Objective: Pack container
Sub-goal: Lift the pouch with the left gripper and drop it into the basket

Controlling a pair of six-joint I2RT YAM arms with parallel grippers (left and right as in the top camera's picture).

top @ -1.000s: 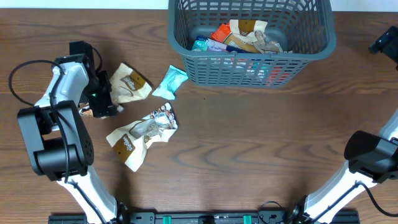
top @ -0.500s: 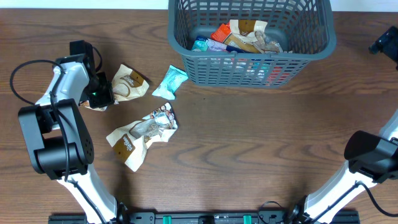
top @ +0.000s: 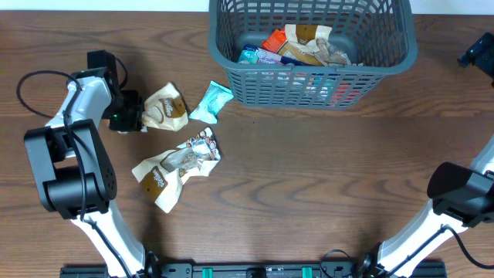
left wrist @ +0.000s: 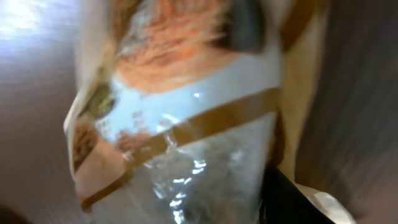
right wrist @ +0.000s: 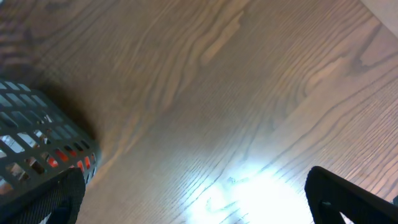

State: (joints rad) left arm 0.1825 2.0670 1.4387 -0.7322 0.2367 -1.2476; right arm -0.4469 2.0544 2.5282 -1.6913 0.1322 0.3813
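A: Why is the left claw [top: 130,120] so low at the left of the frame?

B: It's down at worktop [top: 309,177] level, at the left edge of the crinkled cream-and-brown foil snack packet [top: 165,108]. It reads as clamped on that edge. The left wrist view is mostly packet at point-blank, with only one finger visible, so the grip is my judgement.

A: Why an edge grip?

B: The flat bag lies on wood and the edge is the only thing to pinch. It'll probably hang floppy once it's up.

A: Where's the container?

B: The large dark grey-blue slotted plastic basket [top: 309,85] is at top centre of the overhead frame. It's up and right of the left claw and well apart from it. The small teal foil packet [top: 212,100] lies between them, just beside the basket's lower-left corner.

A: Is it already loaded?

B: Partly. A pile of mixed packets [top: 297,45] sits on its floor, so it's mid-task.

A: What's still out?

B: The teal one and a cream-and-brown snack packet with a clear window, the last one below the held packet.

A: And the right claw [right wrist: 193,205]?

B: Parked at the top right edge of the overhead frame with fingers spread wide and nothing between them. Its wrist view shows bare wood, with the basket corner at lower left, so the basket is near it but not touching.

A: Any risk?

B: My guess is the bag could catch the basket's near wall if it's carried too low.
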